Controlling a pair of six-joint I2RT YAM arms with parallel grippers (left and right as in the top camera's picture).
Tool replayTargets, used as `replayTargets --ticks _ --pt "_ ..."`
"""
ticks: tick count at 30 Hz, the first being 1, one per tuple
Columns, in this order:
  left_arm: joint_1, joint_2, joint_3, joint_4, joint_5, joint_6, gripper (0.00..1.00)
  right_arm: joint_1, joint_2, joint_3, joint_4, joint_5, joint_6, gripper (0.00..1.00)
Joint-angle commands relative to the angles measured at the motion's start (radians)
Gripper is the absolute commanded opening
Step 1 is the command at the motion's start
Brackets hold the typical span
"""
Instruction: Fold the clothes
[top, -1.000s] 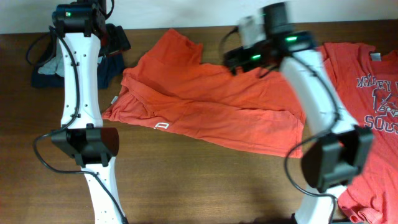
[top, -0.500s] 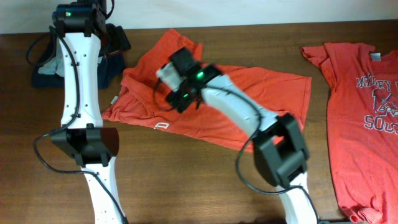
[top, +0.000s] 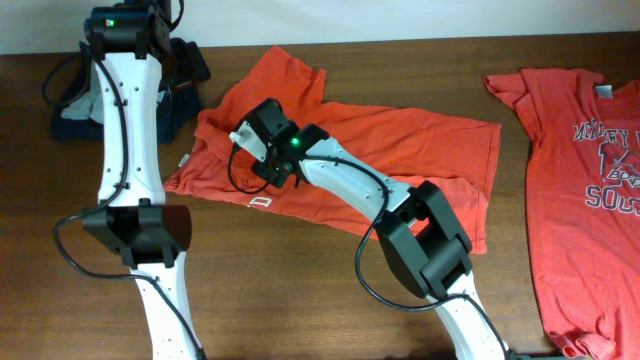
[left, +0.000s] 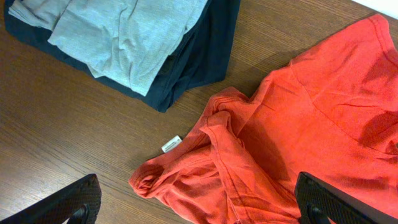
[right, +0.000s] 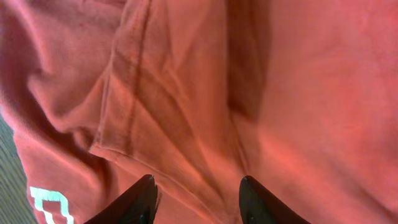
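An orange-red T-shirt (top: 390, 165) lies crumpled across the middle of the table, with a small white logo (top: 260, 203) at its front hem. My right gripper (top: 258, 140) is low over its left part. In the right wrist view its jaws (right: 198, 190) stand partly apart, the tips down on a fold of the fabric (right: 186, 93). A second shirt (top: 585, 190) with white lettering lies flat at the far right. My left gripper (left: 199, 205) hangs wide open above the crumpled shirt's left corner (left: 186, 180), holding nothing.
A pile of dark blue and grey clothes (top: 75, 115) sits at the back left, beside the left arm (top: 130, 130); it also fills the top of the left wrist view (left: 124, 37). A small white tag (left: 171, 144) sticks out at the shirt's corner.
My right arm has swung from the back right across to the left part of the crumpled shirt and dropped onto it, its jaws narrowing. The left arm has not moved.
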Motion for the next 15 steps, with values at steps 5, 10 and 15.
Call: replayTargets --ticks 5,10,15 --pt "0.001 -0.004 0.002 0.001 0.007 -0.002 0.99 0.046 0.023 0.000 -0.002 -0.049 0.003 0.45" --pt "0.001 -0.004 0.002 0.001 0.007 -0.002 0.99 0.057 0.023 0.000 -0.014 -0.065 0.055 0.45" --pt "0.001 -0.004 0.002 0.001 0.007 -0.002 0.99 0.058 0.027 -0.015 -0.011 -0.072 0.055 0.45"
